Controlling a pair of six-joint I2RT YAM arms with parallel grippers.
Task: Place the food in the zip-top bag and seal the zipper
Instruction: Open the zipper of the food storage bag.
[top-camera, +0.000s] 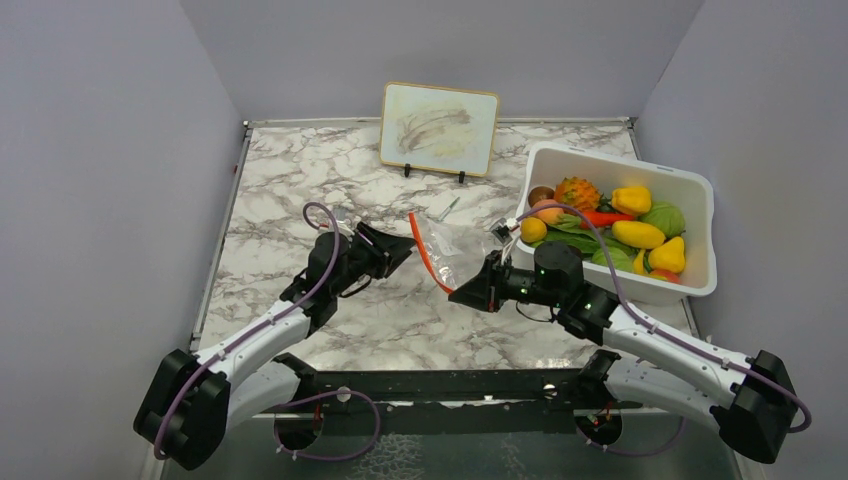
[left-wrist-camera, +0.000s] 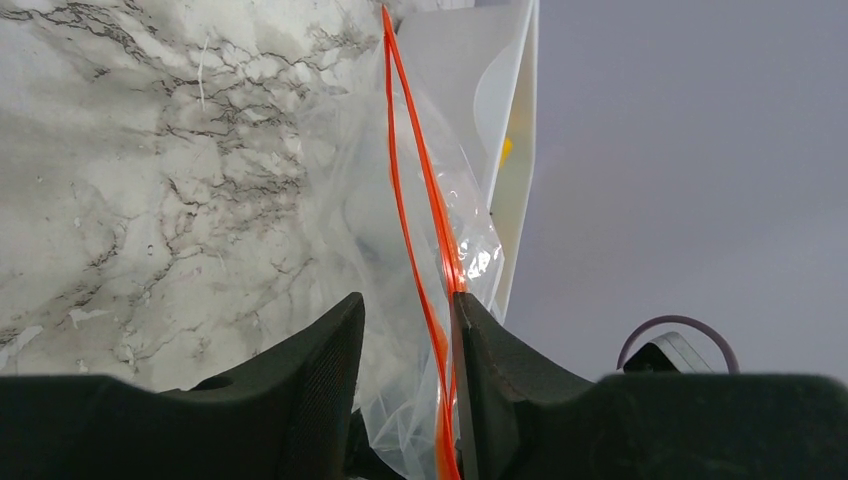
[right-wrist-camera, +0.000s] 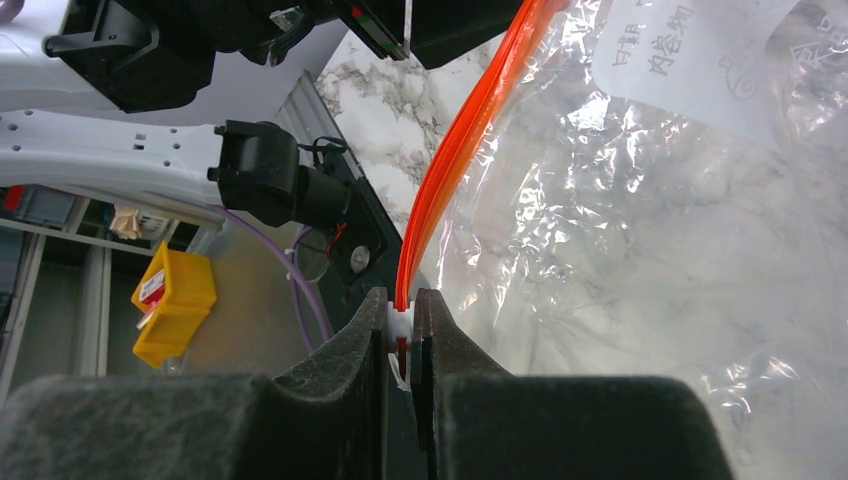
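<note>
The clear zip-top bag (top-camera: 447, 243) is held up between my two grippers at mid-table and looks empty. Its red-orange zipper (top-camera: 425, 250) runs from one gripper to the other. My left gripper (top-camera: 402, 250) is open, with the bag (left-wrist-camera: 370, 200) between its fingers and the zipper (left-wrist-camera: 420, 190) lying against the right finger. My right gripper (top-camera: 462, 293) is shut on the zipper's white slider (right-wrist-camera: 402, 320) at the end of the strip (right-wrist-camera: 470, 130). The food (top-camera: 632, 200), peppers, orange fruits and green leaves, lies in the white bin (top-camera: 620, 162) at the right.
A framed picture board (top-camera: 440, 127) stands at the back centre. A small grey stick (top-camera: 449, 208) lies on the marble behind the bag. Grey walls close in the left, back and right. A yellow box (right-wrist-camera: 175, 300) sits below the table's near edge.
</note>
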